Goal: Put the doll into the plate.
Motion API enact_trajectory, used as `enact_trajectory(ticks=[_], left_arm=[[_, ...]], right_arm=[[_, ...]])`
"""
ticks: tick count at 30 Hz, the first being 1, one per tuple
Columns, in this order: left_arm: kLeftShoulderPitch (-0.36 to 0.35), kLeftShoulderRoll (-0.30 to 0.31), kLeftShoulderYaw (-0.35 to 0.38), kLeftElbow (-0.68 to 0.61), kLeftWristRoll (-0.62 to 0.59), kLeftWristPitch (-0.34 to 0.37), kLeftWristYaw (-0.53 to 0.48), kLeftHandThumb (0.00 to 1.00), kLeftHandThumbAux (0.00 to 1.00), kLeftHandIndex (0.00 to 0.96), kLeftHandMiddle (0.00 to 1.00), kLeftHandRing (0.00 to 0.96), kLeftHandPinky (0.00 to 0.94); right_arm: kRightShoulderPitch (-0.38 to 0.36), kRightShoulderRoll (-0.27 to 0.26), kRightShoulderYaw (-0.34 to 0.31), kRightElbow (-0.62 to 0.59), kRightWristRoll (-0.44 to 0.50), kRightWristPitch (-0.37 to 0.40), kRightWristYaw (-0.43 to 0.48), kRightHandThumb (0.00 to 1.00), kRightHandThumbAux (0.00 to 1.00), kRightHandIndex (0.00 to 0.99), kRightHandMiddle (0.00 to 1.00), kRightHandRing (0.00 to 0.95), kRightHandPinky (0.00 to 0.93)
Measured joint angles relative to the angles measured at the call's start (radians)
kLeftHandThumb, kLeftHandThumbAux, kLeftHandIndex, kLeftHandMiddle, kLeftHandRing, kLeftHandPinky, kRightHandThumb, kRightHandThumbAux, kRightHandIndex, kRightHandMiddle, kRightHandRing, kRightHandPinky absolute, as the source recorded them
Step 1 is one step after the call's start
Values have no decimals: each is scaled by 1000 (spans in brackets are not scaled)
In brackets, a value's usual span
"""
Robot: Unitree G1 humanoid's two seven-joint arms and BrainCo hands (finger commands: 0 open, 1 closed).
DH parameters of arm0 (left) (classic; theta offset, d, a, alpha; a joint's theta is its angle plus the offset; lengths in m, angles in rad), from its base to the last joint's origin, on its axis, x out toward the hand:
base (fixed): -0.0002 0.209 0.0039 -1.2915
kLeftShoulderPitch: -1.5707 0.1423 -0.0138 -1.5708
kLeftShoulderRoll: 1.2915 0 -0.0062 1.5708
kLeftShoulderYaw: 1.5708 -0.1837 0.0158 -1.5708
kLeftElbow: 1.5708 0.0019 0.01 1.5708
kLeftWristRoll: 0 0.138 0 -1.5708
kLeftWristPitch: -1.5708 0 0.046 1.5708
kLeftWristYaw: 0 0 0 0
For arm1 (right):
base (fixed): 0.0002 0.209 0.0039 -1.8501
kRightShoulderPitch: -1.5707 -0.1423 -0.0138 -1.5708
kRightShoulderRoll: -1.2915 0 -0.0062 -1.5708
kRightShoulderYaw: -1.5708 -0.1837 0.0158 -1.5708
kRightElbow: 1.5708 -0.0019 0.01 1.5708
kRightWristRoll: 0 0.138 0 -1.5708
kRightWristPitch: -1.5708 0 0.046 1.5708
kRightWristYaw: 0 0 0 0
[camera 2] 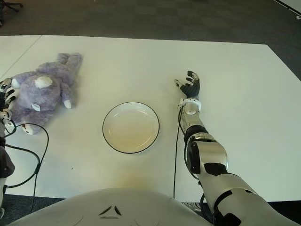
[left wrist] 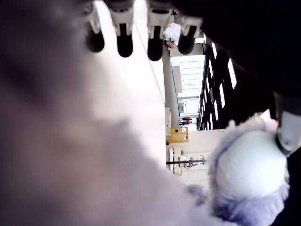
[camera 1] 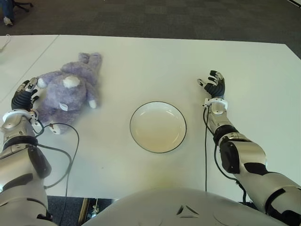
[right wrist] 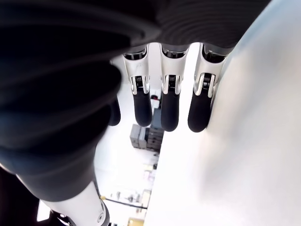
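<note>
Doll (camera 1: 68, 92) by the left hand (camera 1: 24, 96): lavender-purple fur, white muzzle and paw tips. Plate (camera 1: 158, 127) between the hands: cream-white, thin dark rim line. Table (camera 1: 155, 66): plain white. Both hands black-fingered with white joints, silver-grey forearms; right hand (camera 1: 214, 84) same. Black cable (camera 1: 66, 150) behind the left wrist. Floor (camera 1: 164, 19) beyond: dark grey.

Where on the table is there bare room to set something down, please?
The table is bare beyond the plate, and between the plate and the right hand. It is also bare right of that hand. The crowded part is the left edge: the doll, left hand and cable.
</note>
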Motion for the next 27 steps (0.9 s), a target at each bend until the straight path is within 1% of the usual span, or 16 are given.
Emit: enact_trajectory(ticks=[4,11,15,23,27], left_arm=[[-10,-16,-9,0,-5,3,-3,0,448,36,92,56,28],[-31,-46,-40,0,-5,6,-4,0,436,21,97,65,44],[-42,-61,-54,0,-5,7,-5,0,422,30,107,76,66],[-64,-89,-90,-1,-4,10,-7,0,420,36,106,77,54],[-76,-100,-122,-1,2,10,-11,0,417,34,102,73,57]], right_arm=[[2,-4,-2,0,2,0,0,242,863,195,207,222,259],[4,-10,-7,0,5,0,0,258,860,196,209,224,251],[4,-12,-10,0,6,0,0,249,860,193,206,224,253],[5,-15,-19,0,6,0,1,238,867,189,208,228,257],[5,-16,-20,0,5,0,0,247,868,185,209,229,262]])
